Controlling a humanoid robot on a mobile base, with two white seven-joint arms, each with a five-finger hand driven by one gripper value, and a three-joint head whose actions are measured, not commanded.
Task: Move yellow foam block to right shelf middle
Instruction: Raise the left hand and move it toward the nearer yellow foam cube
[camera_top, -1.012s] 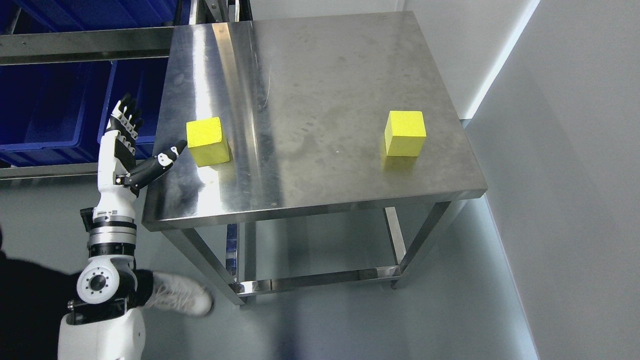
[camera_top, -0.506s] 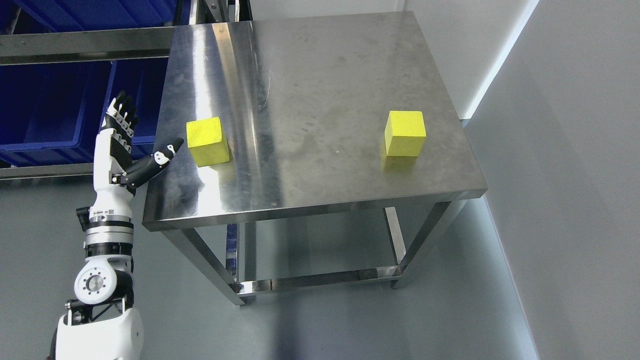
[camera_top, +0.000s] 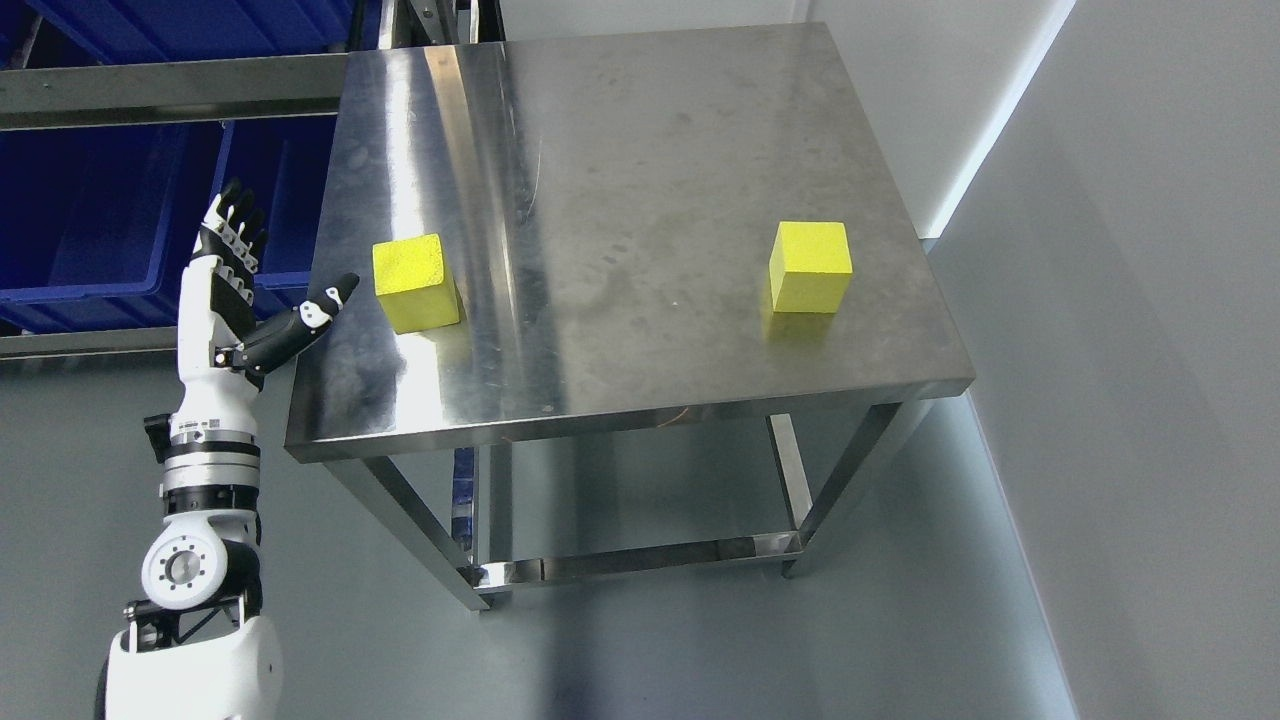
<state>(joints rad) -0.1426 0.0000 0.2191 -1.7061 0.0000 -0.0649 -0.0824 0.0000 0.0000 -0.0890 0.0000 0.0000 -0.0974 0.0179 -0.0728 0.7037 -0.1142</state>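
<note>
Left hand (camera_top: 232, 300) fingers spread wide, holding nothing; left yellow foam block (camera_top: 415, 282) sits just beyond the thumb tip on the steel table (camera_top: 620, 160), not touching.

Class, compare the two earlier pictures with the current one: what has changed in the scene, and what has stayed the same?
The left hand, fingers spread and holding nothing, has drawn back leftward, its thumb tip moving away from the near yellow block. A person's shoe and dark sleeve at the lower left have gone. Both that block and the far yellow block stayed put on the steel table.
</note>
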